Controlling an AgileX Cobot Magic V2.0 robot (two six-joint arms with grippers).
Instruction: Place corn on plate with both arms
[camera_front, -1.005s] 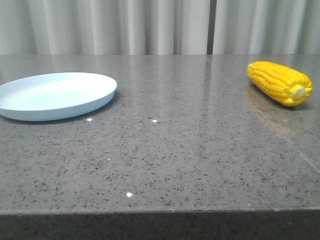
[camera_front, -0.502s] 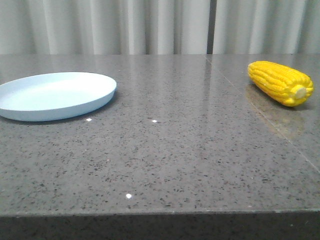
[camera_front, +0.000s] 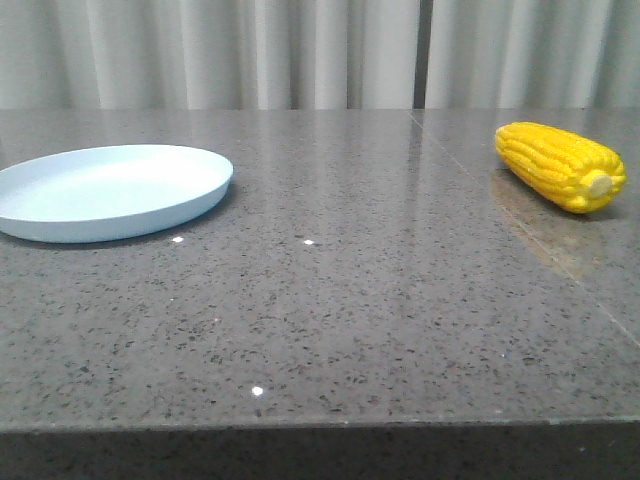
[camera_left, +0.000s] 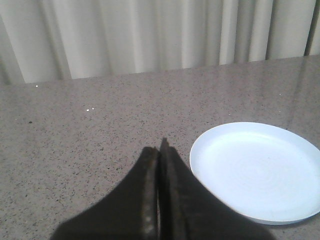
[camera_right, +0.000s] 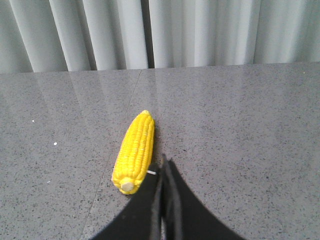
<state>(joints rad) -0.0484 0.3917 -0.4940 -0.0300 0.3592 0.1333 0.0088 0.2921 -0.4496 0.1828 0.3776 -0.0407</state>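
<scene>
Grey speckled stone tabletop (camera_front: 330, 300) with a polished finish — dark and pale flecks throughout, several small bright glints of reflected light near its middle and front. A thin straight seam (camera_front: 520, 225) runs through the slab on the right side, from the far edge toward the near right. The front edge shows as a darker band. Behind the table hangs a pale grey-white curtain (camera_front: 300, 50) in vertical folds — one darker gap between panels. Lighting is soft and even.

Bright yellow corn (camera_front: 560, 165), pale blue plate (camera_front: 110, 190), grey speckled table (camera_front: 330, 310), black claws.
</scene>
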